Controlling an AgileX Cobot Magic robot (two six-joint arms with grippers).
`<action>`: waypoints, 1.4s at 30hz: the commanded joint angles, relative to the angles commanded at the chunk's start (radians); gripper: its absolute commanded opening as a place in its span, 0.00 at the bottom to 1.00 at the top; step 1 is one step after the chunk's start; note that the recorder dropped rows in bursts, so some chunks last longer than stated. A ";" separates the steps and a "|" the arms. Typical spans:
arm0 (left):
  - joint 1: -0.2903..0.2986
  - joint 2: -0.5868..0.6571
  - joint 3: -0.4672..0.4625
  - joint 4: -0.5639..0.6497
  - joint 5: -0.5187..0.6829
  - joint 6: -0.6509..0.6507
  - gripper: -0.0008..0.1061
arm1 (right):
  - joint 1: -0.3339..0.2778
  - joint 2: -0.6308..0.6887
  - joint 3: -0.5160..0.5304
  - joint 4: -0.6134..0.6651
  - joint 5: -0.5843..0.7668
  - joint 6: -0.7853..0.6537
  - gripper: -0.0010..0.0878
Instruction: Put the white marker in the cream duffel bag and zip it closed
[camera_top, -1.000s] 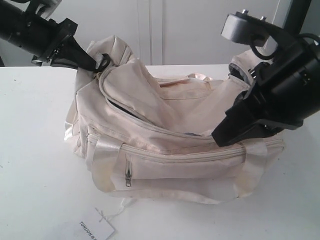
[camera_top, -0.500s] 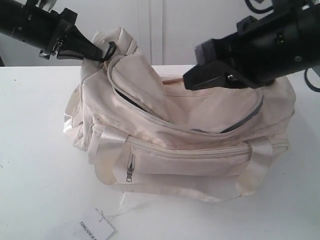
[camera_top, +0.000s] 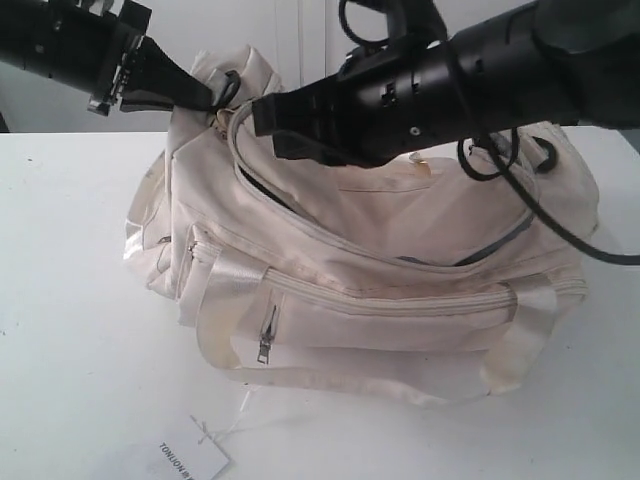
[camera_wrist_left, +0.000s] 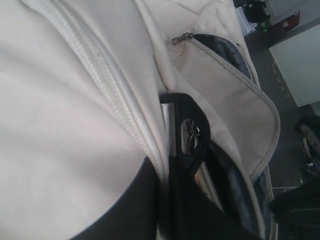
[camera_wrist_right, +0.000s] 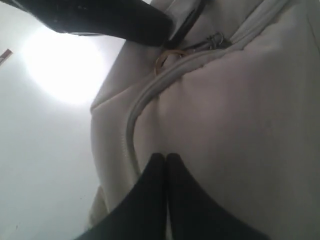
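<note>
On white desk (camera_top: 70, 300), cream duffel bag (camera_top: 400, 230); paper tag (camera_top: 190, 460) at front edge; white wall (camera_top: 290, 40) behind; left gripper (camera_top: 205, 98) pinches bag end; right gripper (camera_wrist_right: 166, 159) pressed together.

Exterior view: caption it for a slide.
Left gripper holds the bag by its end; shut right gripper points at the top zipper.

Both arms are matte black. The right arm (camera_top: 480, 70) is a thick round tube dotted with small silver screws and trailing looped black cables (camera_top: 560, 232). The right gripper (camera_top: 268, 118) and the left gripper (camera_top: 190, 93) taper into slim black wedges.
</note>
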 joint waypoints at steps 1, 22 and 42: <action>0.000 0.000 0.000 0.000 0.000 0.000 0.01 | 0.000 0.011 0.000 0.000 0.002 -0.002 0.01; 0.068 0.000 0.000 -0.171 0.076 0.052 0.01 | 0.000 0.007 0.000 -0.025 -0.038 -0.002 0.01; 0.068 0.000 0.000 -0.173 0.104 0.045 0.01 | 0.077 -0.012 -0.130 0.117 -0.107 -0.179 0.01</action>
